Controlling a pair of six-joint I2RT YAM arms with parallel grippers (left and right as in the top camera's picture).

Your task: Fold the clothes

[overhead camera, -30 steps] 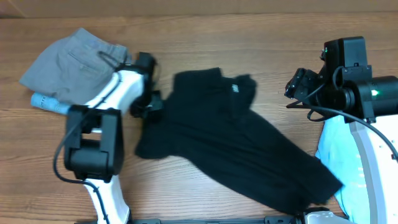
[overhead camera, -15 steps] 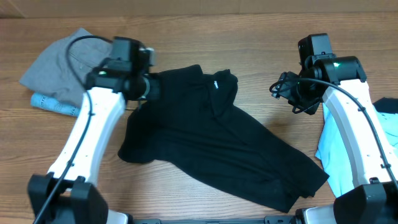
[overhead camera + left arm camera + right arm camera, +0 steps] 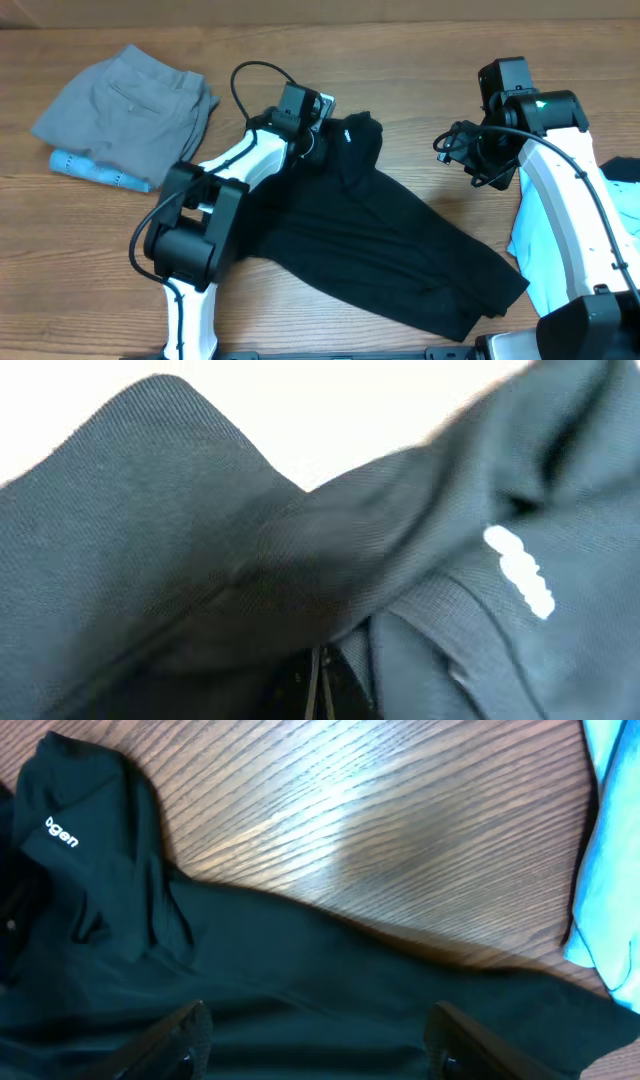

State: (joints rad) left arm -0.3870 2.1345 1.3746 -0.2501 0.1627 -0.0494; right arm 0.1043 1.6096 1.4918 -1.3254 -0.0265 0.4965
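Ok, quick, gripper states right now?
Left gripper: jaws closed on the black soft T-shirt, near the shoulder.
Right gripper: jaws open, holding nothing.

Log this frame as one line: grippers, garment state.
left gripper: shut on black T-shirt near shoulder | right gripper: open, empty, over shirt body | fold: not yet made

Table: the wooden table (image 3: 410,70) I work at, brown, its grain running side to side in the overhead view.
Light: a pale sheen (image 3: 335,815) lies on the wood in my right wrist view; plain white fills the top of my left wrist view.
Far side: a lighter tan strip (image 3: 300,12); wall or table edge, I cannot tell.
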